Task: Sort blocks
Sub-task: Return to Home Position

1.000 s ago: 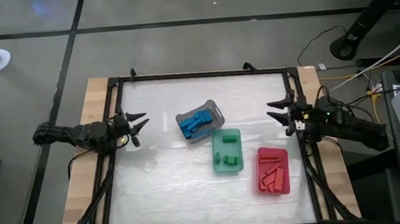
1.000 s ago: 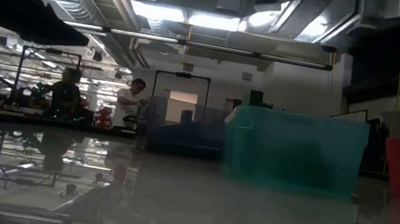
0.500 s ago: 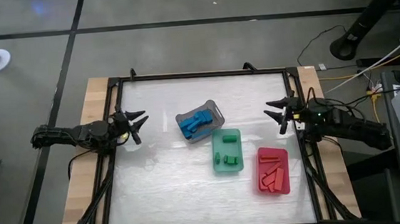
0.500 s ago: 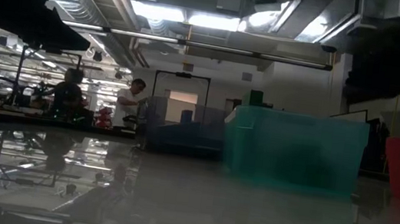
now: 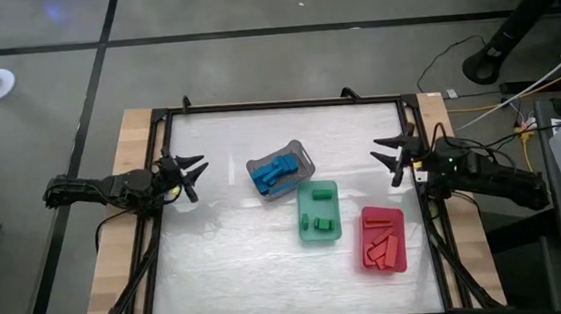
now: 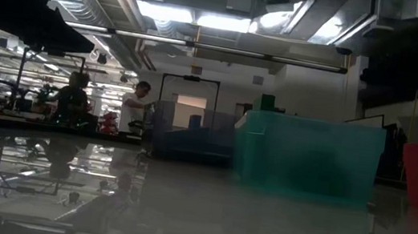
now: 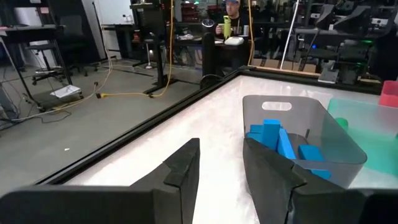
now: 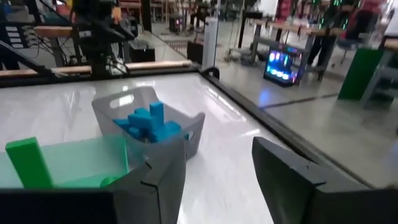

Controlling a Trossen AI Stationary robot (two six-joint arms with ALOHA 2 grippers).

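Overhead view with both wrist views. My left claw [image 5: 198,180] hangs at the left edge of the table [image 5: 239,271], just inside the black frame [image 5: 276,103], pointing toward the middle. Its two fingers [image 7: 185,163] are spread with a clear gap between them and nothing in it. My right claw [image 5: 384,164] hangs opposite, at the right edge of the table and also pointing inward. Its fingers [image 8: 163,177] are likewise spread apart and grip nothing. Neither claw touches a block or a container. Every block I can see lies in one of three containers, which sit in a slanting row between my claws. The blue blocks [image 5: 273,175] are heaped in the grey basket [image 5: 303,152], the container nearest my left claw. The green blocks [image 5: 321,215] lie in the green tray [image 5: 320,240], just beside the basket on the side toward my right arm. One of them stands upright in my right wrist view. The red blocks [image 5: 379,237] lie in the red tray [image 5: 386,268], just beside the green tray and nearest the right edge. The rest of the table top shows no loose blocks. In the low view, two people [image 6: 136,107] stand in the room well behind the table.
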